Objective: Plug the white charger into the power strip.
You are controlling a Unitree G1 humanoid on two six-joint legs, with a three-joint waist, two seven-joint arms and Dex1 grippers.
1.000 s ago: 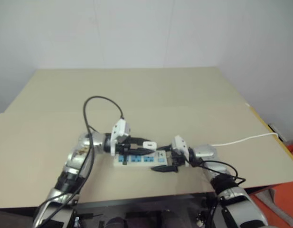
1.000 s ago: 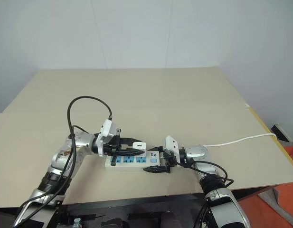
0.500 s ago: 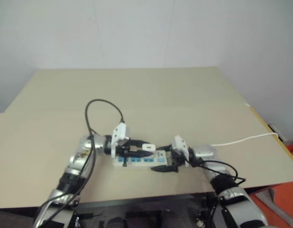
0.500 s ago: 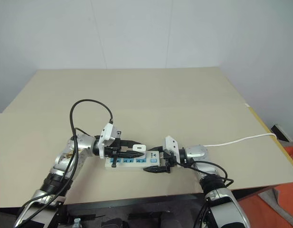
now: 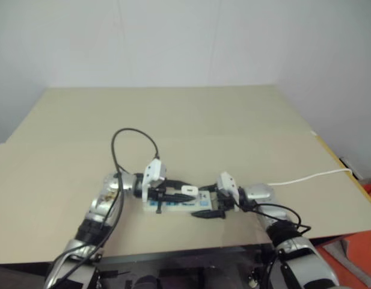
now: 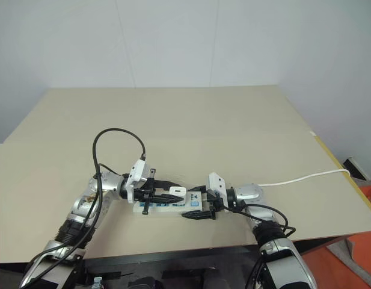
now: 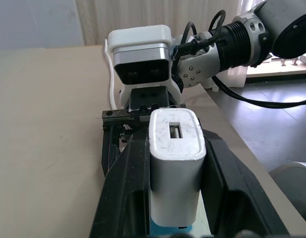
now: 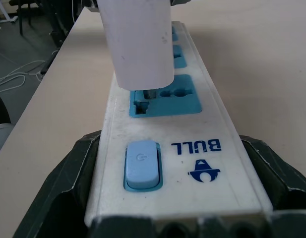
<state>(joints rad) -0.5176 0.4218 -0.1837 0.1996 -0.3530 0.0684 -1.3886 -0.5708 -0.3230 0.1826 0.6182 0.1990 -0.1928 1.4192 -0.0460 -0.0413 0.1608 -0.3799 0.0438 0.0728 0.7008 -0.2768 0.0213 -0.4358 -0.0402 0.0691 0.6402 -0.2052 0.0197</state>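
Note:
The power strip (image 6: 164, 207) lies near the table's front edge, its three blue socket panels facing up. My right gripper (image 6: 195, 213) is shut on its switch end, one black finger (image 8: 68, 183) against each long side of the strip (image 8: 212, 124). My left gripper (image 6: 175, 194) is shut on the white charger (image 6: 178, 191), holding it upright between its fingers (image 7: 128, 188). The charger (image 8: 140, 39) stands over the blue socket nearest the switch (image 8: 141, 163). A metal prong shows at the socket's slot under its base.
The strip's thin white cable (image 6: 305, 176) runs right, off the beige table (image 6: 203, 120). A black cable loop (image 6: 119, 135) arches above my left forearm. The table's front edge lies just below both grippers, and an orange object (image 6: 359, 241) sits beyond the right corner.
My left forearm has dropped toward the table, and the charger sits slightly lower over the strip. The right gripper and the strip have not moved.

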